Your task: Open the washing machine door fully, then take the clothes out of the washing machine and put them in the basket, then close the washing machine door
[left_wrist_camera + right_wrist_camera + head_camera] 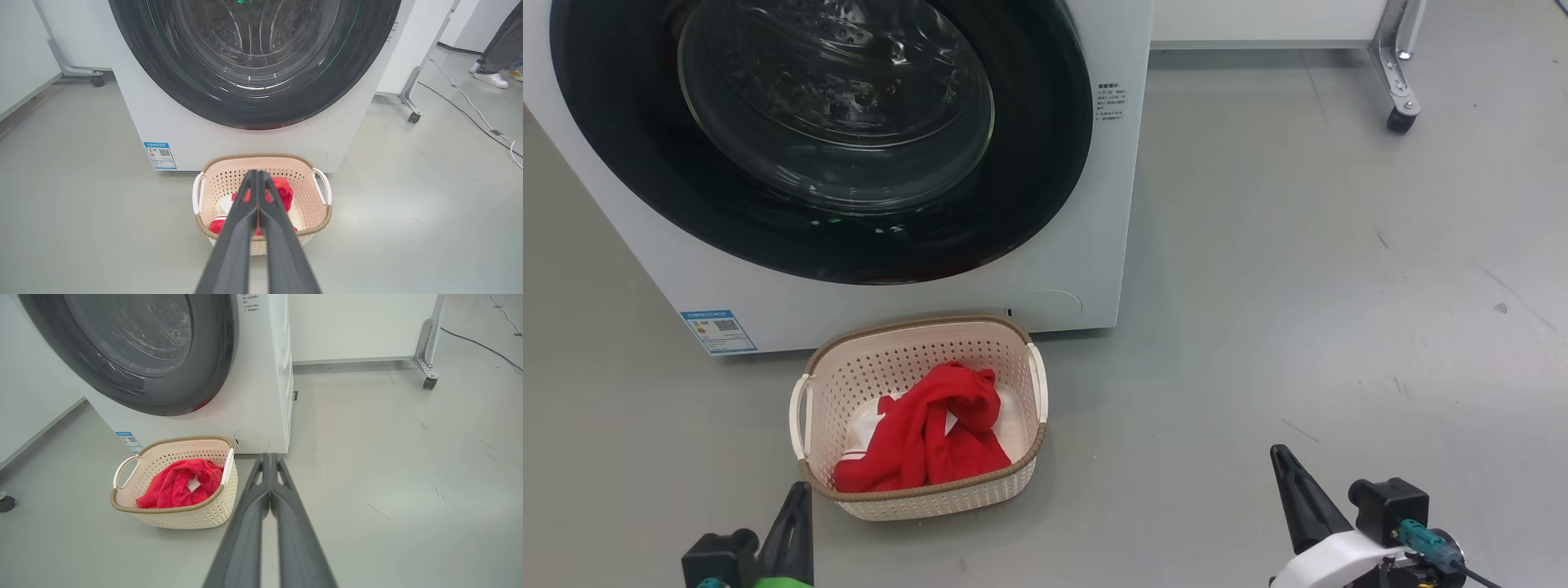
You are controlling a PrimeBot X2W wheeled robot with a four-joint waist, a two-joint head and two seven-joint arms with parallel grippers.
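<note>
Apparently done: glossy black-rimmed round door (833, 106) looks shut on white washer (915, 298); red garment (931, 437) lies in cream perforated basket (915, 322); left pincer (258, 175), right pincer (269, 456) clenched, empty.

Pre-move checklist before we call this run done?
1. washing machine door flush against the washing machine: ok.
2. Door latch engaged: cannot tell.
3. clothes lying in the basket: ok.
4. Nothing left in the drum: cannot tell, the glass is dark and reflective.
5. left tool shut and empty: ok.
6. right tool shut, empty, apart from the basket: ok.
</note>
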